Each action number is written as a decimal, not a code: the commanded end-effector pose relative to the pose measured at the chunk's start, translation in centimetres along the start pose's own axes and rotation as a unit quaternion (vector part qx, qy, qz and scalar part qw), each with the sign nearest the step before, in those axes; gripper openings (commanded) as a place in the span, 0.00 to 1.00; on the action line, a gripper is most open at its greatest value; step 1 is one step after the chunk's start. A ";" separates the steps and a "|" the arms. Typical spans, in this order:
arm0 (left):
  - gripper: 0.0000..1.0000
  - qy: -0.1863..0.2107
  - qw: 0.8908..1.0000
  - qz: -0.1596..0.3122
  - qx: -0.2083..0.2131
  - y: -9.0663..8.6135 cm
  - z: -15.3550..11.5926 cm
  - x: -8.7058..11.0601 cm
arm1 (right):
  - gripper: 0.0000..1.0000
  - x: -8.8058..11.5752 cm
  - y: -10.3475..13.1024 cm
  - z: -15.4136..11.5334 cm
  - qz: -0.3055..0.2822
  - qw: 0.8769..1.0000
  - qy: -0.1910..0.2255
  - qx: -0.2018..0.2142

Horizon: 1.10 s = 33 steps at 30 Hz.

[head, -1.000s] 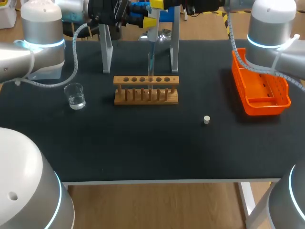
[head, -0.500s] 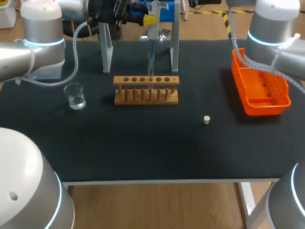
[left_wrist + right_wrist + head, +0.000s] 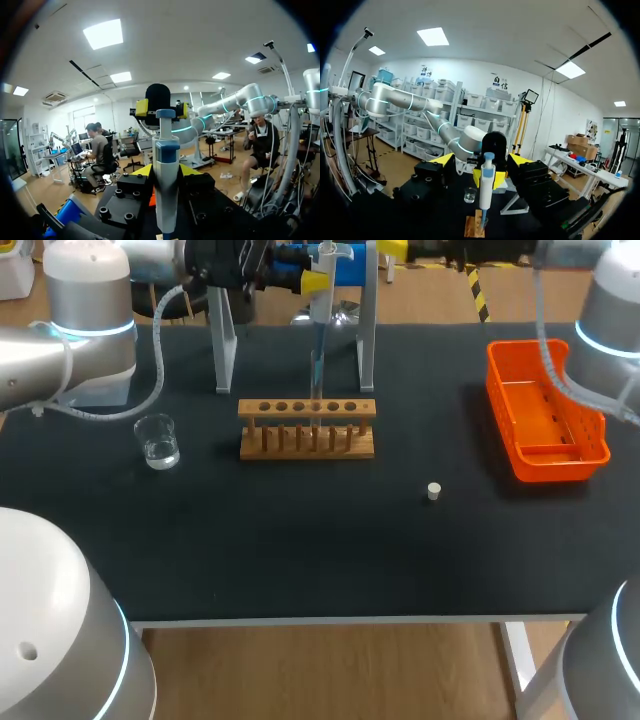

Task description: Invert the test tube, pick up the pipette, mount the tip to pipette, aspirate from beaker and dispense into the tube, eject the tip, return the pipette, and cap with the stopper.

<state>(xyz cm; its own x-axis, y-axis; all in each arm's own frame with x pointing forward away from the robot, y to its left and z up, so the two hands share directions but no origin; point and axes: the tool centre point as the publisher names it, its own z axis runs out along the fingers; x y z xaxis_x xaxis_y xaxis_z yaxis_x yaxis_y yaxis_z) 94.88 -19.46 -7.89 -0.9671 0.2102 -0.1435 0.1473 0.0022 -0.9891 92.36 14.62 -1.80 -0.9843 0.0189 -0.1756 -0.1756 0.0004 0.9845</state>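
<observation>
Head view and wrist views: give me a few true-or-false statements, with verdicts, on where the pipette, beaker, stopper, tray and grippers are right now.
1. The stopper lies on the table, apart from the rack. True.
2. The beaker is empty. False: it holds some clear liquid.
3. The orange tray stands on my left side of the table. False: it is on my right side.
4. The right gripper is shut on the pipette. False: it is open and apart from the pipette. The left gripper holds the pipette.
5. The pipette hangs upright over the rack. True.
</observation>
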 end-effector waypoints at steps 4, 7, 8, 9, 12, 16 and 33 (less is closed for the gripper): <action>0.00 0.000 1.000 0.000 -0.001 -0.1 0.0 0.0 | 1.00 1.1 -5.6 -2.7 0.017 1.000 -0.010 0.013; 0.00 0.000 1.000 0.000 -0.001 -0.1 0.0 0.0 | 1.00 1.0 -8.2 -2.6 0.023 1.000 -0.008 0.004; 0.00 0.000 1.000 0.000 -0.001 -0.1 0.0 0.0 | 1.00 0.9 -9.2 -2.4 0.029 1.000 -0.009 0.004; 0.00 0.000 1.000 0.000 -0.001 -0.1 0.0 0.0 | 1.00 0.9 -10.1 -2.3 0.037 0.999 -0.007 0.003; 0.00 0.000 1.000 0.000 -0.001 -0.1 0.0 0.0 | 1.00 0.9 -12.4 -1.7 0.038 0.999 -0.007 0.015; 0.00 0.000 1.000 0.000 -0.001 -0.1 0.0 0.0 | 1.00 1.2 -14.7 -0.7 0.022 0.999 0.006 0.028; 0.00 0.000 1.000 0.000 -0.001 -0.1 0.0 0.0 | 1.00 0.9 -22.4 4.7 0.063 0.991 0.028 0.114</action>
<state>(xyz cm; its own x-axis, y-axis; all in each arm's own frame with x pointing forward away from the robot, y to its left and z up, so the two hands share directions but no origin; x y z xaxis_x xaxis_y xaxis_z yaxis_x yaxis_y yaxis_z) 94.88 -19.45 -7.89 -0.9671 0.2101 -0.1435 0.1473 0.0023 -0.9891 94.67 18.10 -23.28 -0.9986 -0.0198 -0.0494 -0.0525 0.2194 0.9742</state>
